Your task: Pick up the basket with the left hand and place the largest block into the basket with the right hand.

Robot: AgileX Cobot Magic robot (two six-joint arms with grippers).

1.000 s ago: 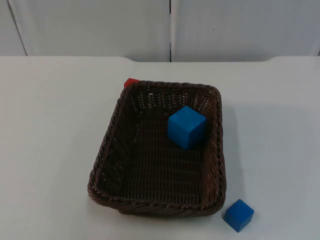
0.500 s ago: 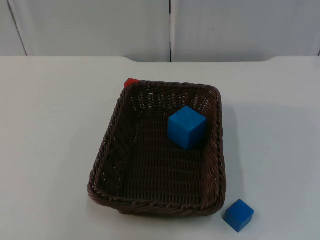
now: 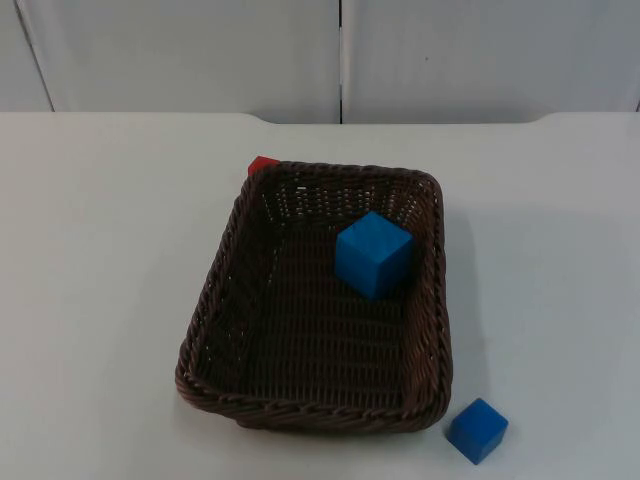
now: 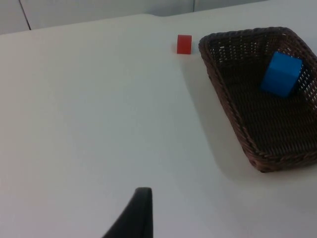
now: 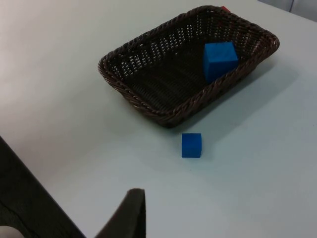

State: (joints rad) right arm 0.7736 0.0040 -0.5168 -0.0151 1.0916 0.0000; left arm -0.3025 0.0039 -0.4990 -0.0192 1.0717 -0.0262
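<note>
Basket: woven, stiff, probably light, resting on the table; its thick rim looks the natural place to grasp. Large blue block already lies inside, against the basket's wall; small blue block and red block sit just outside. Whether either gripper's fingers are spread cannot be told.

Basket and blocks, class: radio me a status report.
Large blue block inside the basket, which sits on the table. Small blue block and red block outside. Left tool, right tool both clear of it.
</note>
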